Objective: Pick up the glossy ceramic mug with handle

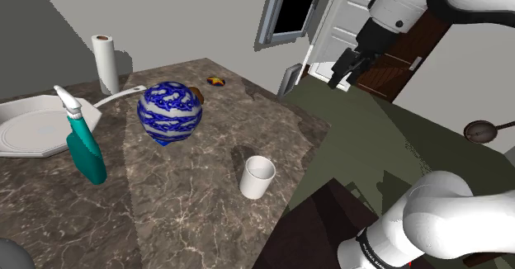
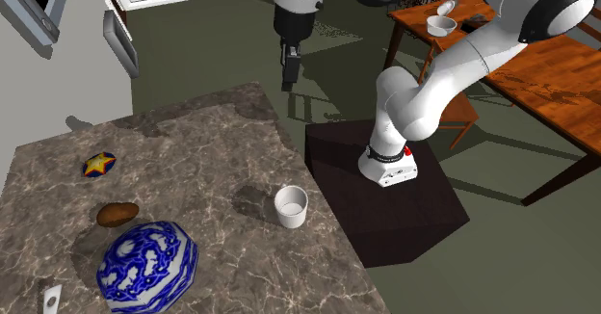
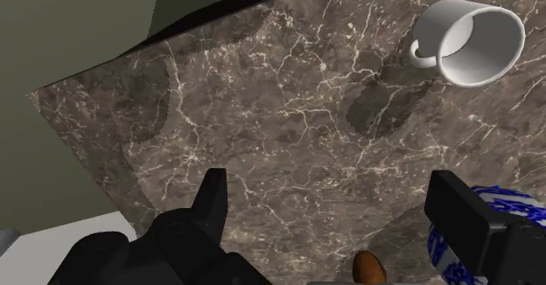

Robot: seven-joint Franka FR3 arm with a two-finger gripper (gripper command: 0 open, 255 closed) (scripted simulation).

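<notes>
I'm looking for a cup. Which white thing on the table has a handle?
The white mug, open on top; the paper towel roll has none, and the other white thing with a handle is a pan.

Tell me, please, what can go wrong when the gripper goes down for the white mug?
1. The mug stands close to the edge of the table; a sideways nudge from the open gripper could send it off.
2. Its handle juts to one side, so a finger might strike it and turn the mug.

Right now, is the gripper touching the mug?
Apart. In the shoulder view the gripper hangs in the air, well above the table, while the mug stands on it, with a clear gap between them.
</notes>
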